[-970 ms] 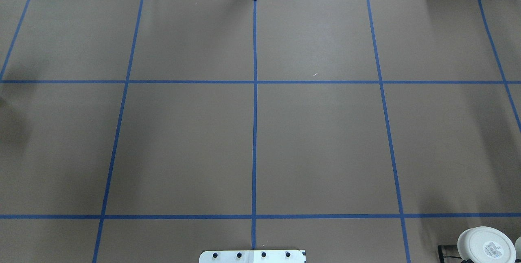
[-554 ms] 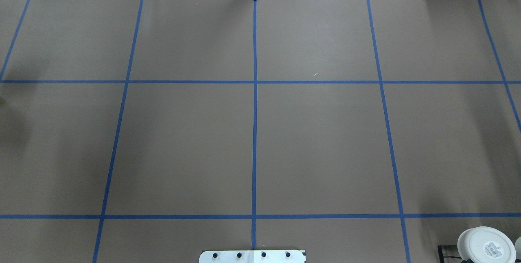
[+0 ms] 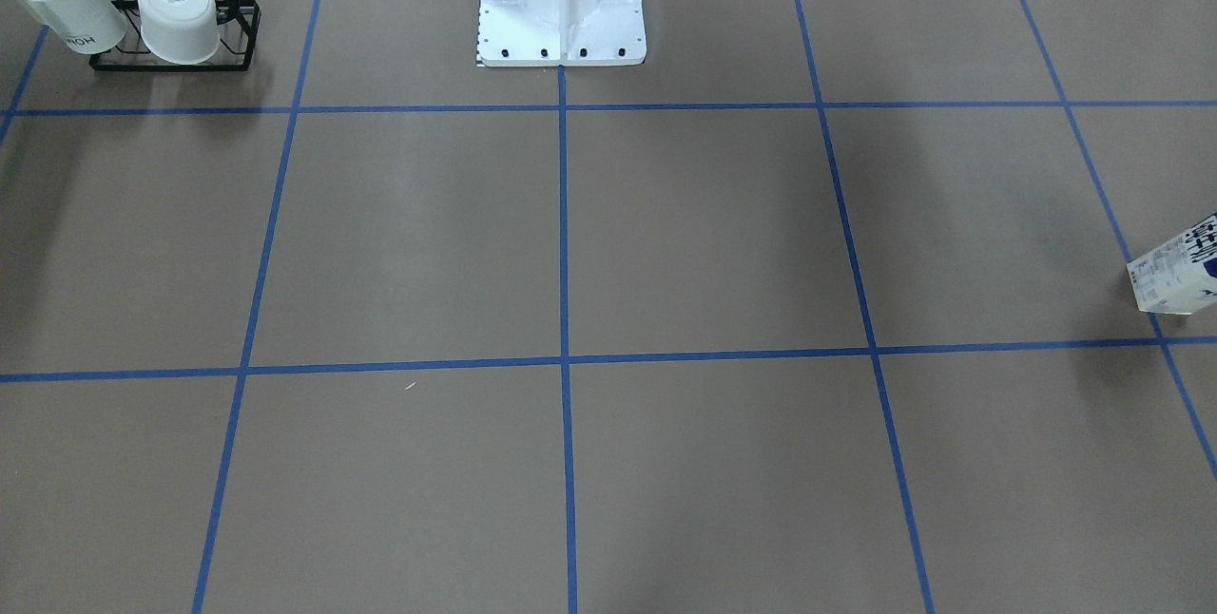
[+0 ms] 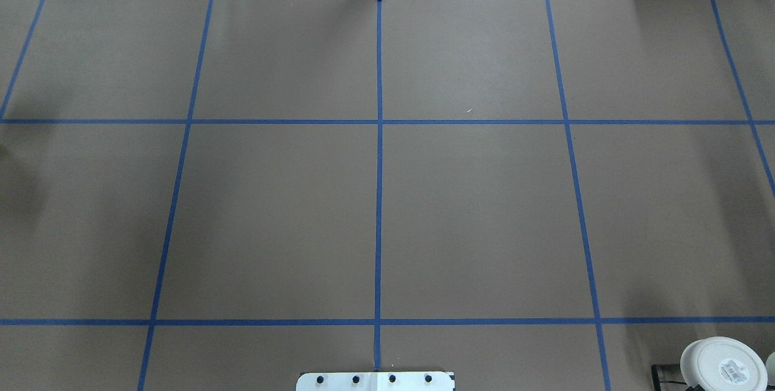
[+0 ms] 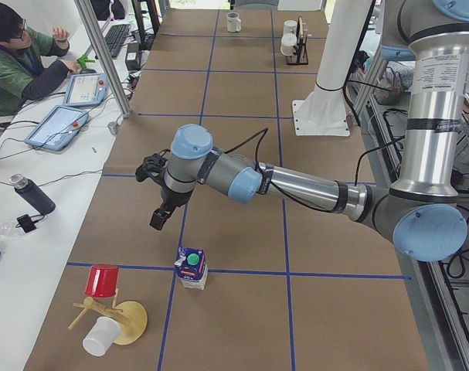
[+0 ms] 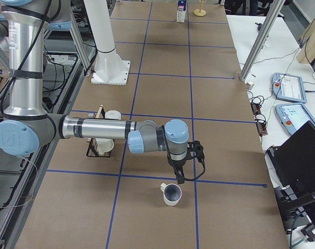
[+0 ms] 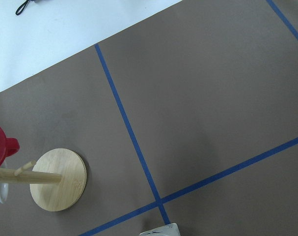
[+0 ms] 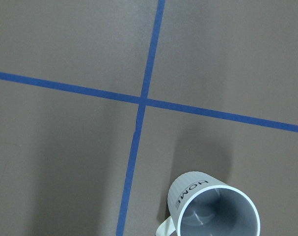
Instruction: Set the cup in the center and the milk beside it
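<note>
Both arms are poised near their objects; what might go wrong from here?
The cup sits off-centre at the right wrist view's bottom edge, so the right tool may clip its rim. The milk is tall and narrow; the left tool could topple it toward the mug stand.

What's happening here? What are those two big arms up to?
Two robot arms are getting ready to move things. The left arm's fingers hang high up near the milk carton at one end of the table. The right arm's fingers hang over the small cup at the other end. Neither thing is held; both stand upright on the brown paper. Neither has been brought to the center yet.
</note>
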